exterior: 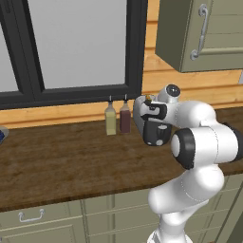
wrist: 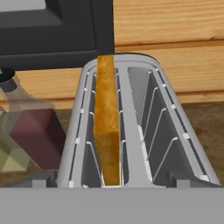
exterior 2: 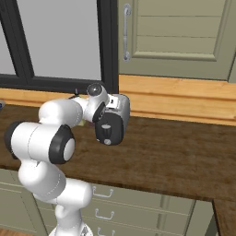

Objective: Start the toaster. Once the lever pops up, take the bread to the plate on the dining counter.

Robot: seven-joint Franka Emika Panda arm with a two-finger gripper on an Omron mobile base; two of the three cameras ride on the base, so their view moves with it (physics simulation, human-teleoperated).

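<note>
Where the dark wood counter [exterior: 61,161] meets the window wall, silver-white toaster [wrist: 140,131] with two wire-caged slots, golden-brown bread [wrist: 106,122] standing upright in the left slot, two bottles [exterior: 117,118] just beside, gripper jaws spread wide, holding nothing.

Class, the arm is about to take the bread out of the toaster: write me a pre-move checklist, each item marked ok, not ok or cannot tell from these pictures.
1. Bread stands upright in the left slot of the toaster, its top edge above the rim: ok.
2. Right slot holds nothing: ok.
3. Tool is lined up over the toaster, looking down into the slots: ok.
4. Tool is open wide enough to take the slice: ok.
5. Lever has popped up: cannot tell, the lever is hidden.
6. Bottles beside the toaster stand apart from the bread's slot: ok, but close to the toaster's side, so lift straight up.
</note>
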